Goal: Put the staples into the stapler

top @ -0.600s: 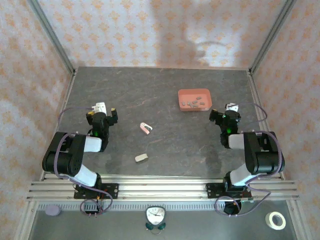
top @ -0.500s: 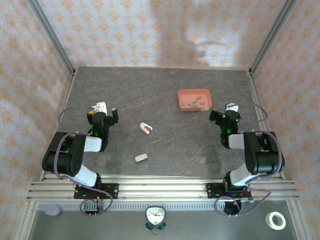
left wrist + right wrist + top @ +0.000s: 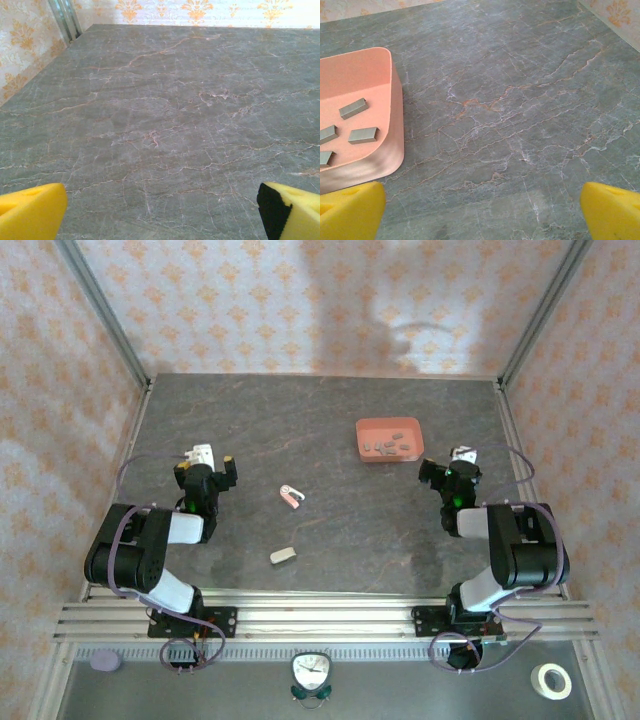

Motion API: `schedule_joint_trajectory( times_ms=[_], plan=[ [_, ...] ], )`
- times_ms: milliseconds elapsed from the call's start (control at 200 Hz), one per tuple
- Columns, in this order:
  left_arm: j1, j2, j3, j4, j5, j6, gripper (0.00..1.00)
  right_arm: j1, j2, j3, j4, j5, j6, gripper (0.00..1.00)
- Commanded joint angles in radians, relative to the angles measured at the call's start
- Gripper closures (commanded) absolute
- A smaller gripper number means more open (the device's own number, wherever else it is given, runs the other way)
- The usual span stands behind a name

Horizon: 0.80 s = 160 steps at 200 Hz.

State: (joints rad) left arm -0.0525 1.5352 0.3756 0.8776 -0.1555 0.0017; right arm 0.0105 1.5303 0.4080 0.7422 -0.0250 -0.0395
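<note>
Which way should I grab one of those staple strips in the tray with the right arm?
Take the strip across its narrow width at mid-length, coming straight down. It lies flat on the tray floor, apart from the others, and the raised wall blocks a sideways approach.

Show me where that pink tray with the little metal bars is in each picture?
Top external: the salmon-pink tray sits right of centre, toward the back.
Right wrist: it lies at the left edge, staples inside.
Left wrist: faces the far-left corner post, away from it.
Shared landmark: the grey marbled tabletop.
</note>
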Motion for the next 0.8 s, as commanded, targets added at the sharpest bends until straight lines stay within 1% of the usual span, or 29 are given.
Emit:
schedule_joint_trajectory(
  times_ms=[0, 330, 430, 470, 546, 621, 666, 721, 796],
  plan=[
    [-0.006, -0.006, 0.019, -0.011, 0.009, 0.021, 0.0, 0.003, -0.008, 0.015, 0.026, 0.023, -0.012, 0.01],
    [-0.003, -0.006, 0.018, -0.012, 0.016, 0.02, 0.0, 0.004, -0.008, 0.017, 0.026, 0.022, -0.01, 0.01],
    [-0.006, -0.017, 0.012, -0.004, 0.003, 0.02, 0.06, 0.005, -0.01, 0.011, 0.031, 0.022, -0.011, 0.01],
    [-0.01, -0.05, 0.013, -0.028, 0.004, 0.028, 0.07, 0.004, -0.015, 0.015, 0.028, 0.02, -0.01, 0.01],
    [-0.048, -0.15, 0.055, -0.19, -0.028, 0.061, 0.09, 0.003, -0.068, 0.061, -0.093, -0.022, -0.028, 0.01],
    [-0.078, -0.242, 0.158, -0.457, -0.046, 0.043, 0.1, 0.004, -0.147, 0.16, -0.344, -0.076, -0.025, 0.01],
    [-0.091, -0.282, 0.233, -0.612, -0.073, -0.012, 0.13, 0.009, -0.187, 0.214, -0.468, -0.087, 0.01, 0.01],
    [-0.111, -0.304, 0.334, -0.805, -0.096, -0.112, 0.15, 0.021, -0.237, 0.266, -0.597, -0.063, 0.071, 0.01],
    [-0.123, -0.297, 0.487, -1.064, -0.031, -0.238, 0.19, 0.052, -0.299, 0.326, -0.755, -0.014, 0.153, 0.01]
  ],
)
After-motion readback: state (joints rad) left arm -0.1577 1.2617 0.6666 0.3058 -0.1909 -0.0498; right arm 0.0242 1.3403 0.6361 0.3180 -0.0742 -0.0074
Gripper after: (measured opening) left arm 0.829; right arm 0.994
